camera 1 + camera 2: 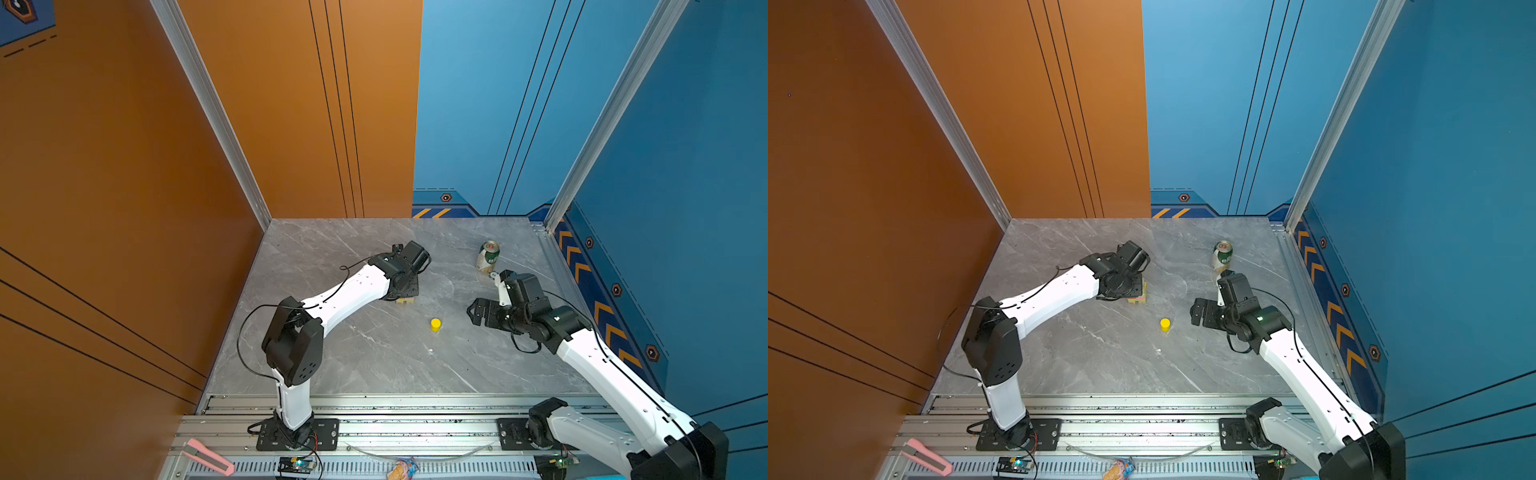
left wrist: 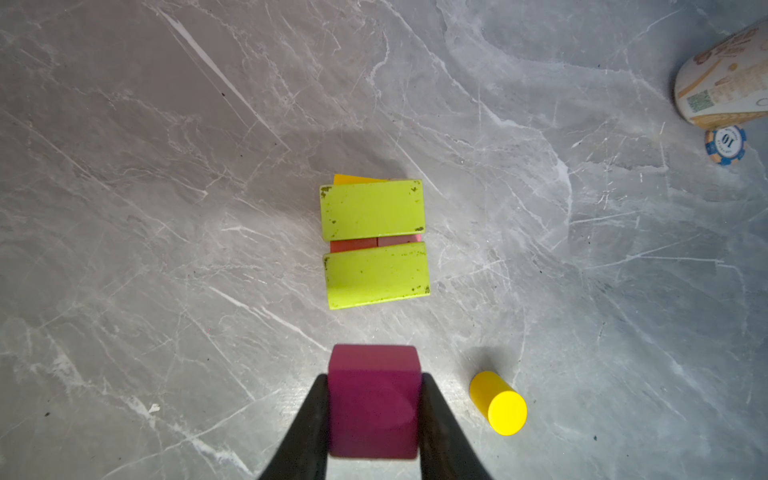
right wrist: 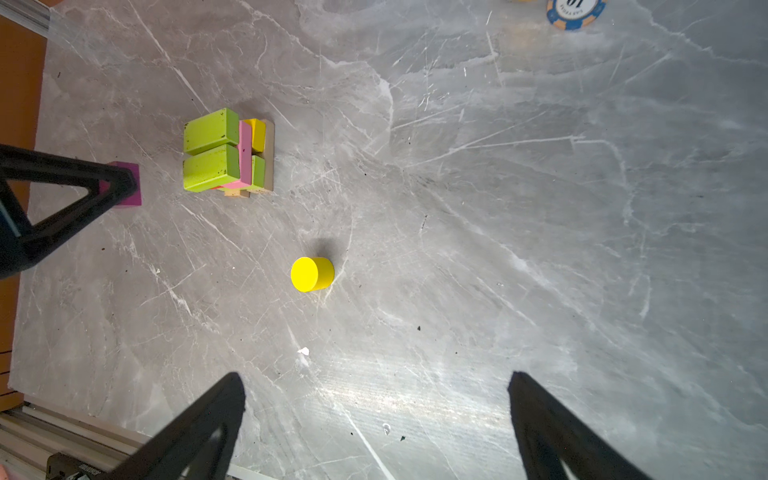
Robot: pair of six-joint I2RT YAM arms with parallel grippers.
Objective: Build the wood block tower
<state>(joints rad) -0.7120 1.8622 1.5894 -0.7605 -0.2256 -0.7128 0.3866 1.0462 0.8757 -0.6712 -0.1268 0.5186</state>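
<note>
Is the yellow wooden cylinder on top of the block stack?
No, the yellow wooden cylinder stands on the grey marble tabletop, apart from the block stack.

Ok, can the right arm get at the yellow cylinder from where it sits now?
Probably yes. The right gripper is open and empty, the yellow cylinder stands alone on bare table ahead of it, and the block stack and left gripper sit off to the side.
</note>
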